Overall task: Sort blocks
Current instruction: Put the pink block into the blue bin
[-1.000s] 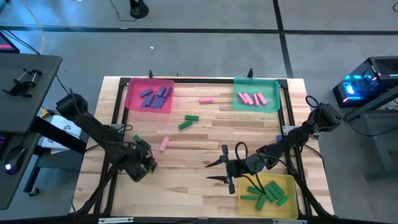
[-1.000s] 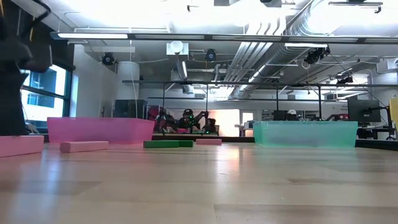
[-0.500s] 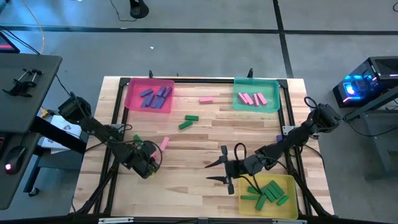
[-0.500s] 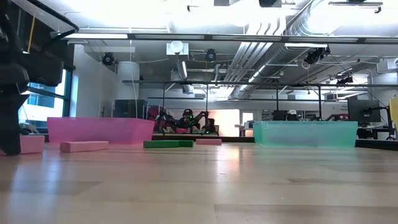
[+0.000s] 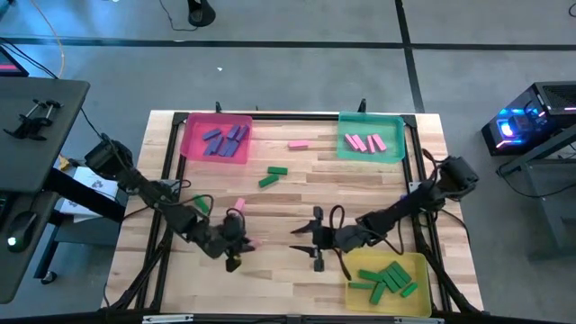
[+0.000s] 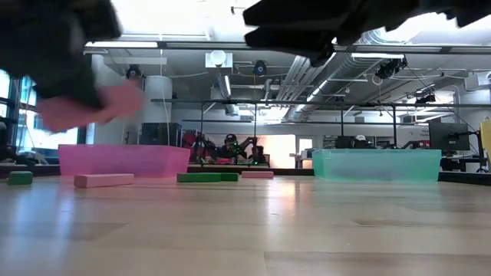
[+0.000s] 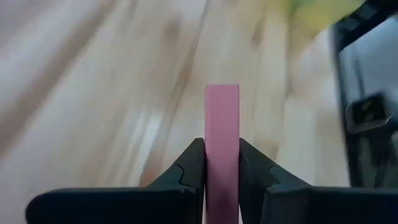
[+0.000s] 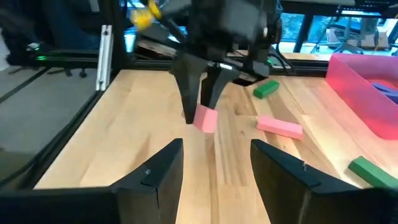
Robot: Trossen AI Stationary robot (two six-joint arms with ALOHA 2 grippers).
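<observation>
The left gripper (image 7: 222, 163) has its two fingers (image 7: 186, 174) pressed flat against a pink block (image 7: 222, 143), which juts out past their tips. In the high view this gripper (image 5: 241, 236) hangs above the table (image 5: 297, 193), well in front of the pink tray (image 5: 191, 144); the block looks lifted clear of the wood, though blur makes that uncertain. The right gripper (image 5: 306, 243) holds nothing, its jaws spread, farther from the pink tray and beside the yellow tray (image 5: 423, 270).
</observation>
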